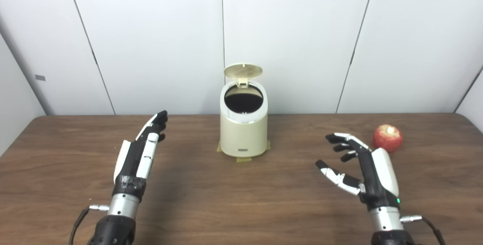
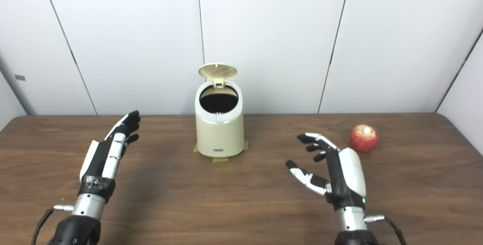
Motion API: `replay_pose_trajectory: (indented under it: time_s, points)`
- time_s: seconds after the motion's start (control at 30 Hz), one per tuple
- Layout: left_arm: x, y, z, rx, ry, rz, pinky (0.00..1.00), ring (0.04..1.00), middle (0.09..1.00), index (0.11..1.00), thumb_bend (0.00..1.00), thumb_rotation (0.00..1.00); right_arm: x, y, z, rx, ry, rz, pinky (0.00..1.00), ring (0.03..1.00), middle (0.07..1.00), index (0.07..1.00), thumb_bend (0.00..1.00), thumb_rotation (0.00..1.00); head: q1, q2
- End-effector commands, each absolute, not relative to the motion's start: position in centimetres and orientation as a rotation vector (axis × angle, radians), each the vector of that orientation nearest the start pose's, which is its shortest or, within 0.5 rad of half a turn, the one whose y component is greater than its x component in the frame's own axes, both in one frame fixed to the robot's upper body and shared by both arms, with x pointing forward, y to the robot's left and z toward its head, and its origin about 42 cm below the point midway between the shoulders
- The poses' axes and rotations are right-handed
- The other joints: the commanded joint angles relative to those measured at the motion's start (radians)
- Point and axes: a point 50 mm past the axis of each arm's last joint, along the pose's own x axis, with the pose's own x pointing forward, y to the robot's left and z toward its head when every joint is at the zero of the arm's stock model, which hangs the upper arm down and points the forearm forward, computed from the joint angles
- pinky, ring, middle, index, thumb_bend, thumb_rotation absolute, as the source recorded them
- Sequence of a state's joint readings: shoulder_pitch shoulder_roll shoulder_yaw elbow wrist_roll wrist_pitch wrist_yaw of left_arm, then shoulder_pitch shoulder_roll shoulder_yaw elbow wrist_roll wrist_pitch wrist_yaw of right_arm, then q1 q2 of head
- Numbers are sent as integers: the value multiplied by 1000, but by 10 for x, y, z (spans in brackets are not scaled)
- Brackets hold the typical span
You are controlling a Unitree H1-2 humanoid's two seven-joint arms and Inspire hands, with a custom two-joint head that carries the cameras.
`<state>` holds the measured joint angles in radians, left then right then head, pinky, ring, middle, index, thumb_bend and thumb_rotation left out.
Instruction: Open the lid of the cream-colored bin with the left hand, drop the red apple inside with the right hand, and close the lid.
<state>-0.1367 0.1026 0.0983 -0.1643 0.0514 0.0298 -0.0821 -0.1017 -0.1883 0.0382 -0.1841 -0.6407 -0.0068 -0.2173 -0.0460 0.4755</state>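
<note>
Bin [image 1: 243, 131] lid [image 1: 243, 70] is raised near the tabletop's [image 1: 241, 199] far edge; apple [image 1: 387, 137] lies right; left hand [image 1: 141, 150] and right hand [image 1: 362, 165] are held empty, fingers apart.

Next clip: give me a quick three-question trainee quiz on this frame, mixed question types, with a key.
1. True or false: the lid of the cream-colored bin stands open.
2. Where is the red apple? A) inside the bin B) on the table, beside the right hand C) in the left hand
3. Fill in: both hands are ____ and hold nothing.

Key: 1 true; 2 B; 3 open
</note>
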Motion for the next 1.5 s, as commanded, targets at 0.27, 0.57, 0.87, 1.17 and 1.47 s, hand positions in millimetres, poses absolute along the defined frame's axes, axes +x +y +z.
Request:
replay_pose_trajectory:
  time_s: [0.27, 0.57, 0.87, 1.17, 1.47]
  points:
    - [298, 254, 179, 122, -369, -6, 877, 905, 901, 888, 226, 864, 351, -279, 318, -1299, -419, -137, 639, 830, 887, 828, 956, 418, -14, -11]
    - [286, 254, 164, 53, -352, 23, 895, 915, 913, 891, 208, 860, 398, -296, 355, -1567, -145, -16, 735, 937, 945, 845, 1000, 346, -18, -13]
    - [281, 255, 160, 44, -355, 37, 872, 903, 898, 876, 173, 837, 453, -324, 341, -1645, 108, 15, 712, 948, 945, 854, 1000, 329, -9, -5]
    - [281, 259, 162, 61, -341, 44, 867, 900, 898, 878, 176, 835, 478, -347, 314, -1606, 258, 44, 745, 968, 962, 864, 971, 286, -9, -3]
    - [279, 257, 161, 76, -322, 49, 868, 900, 895, 879, 189, 853, 487, -370, 296, -1522, 337, 20, 746, 972, 979, 872, 975, 282, -6, 0]
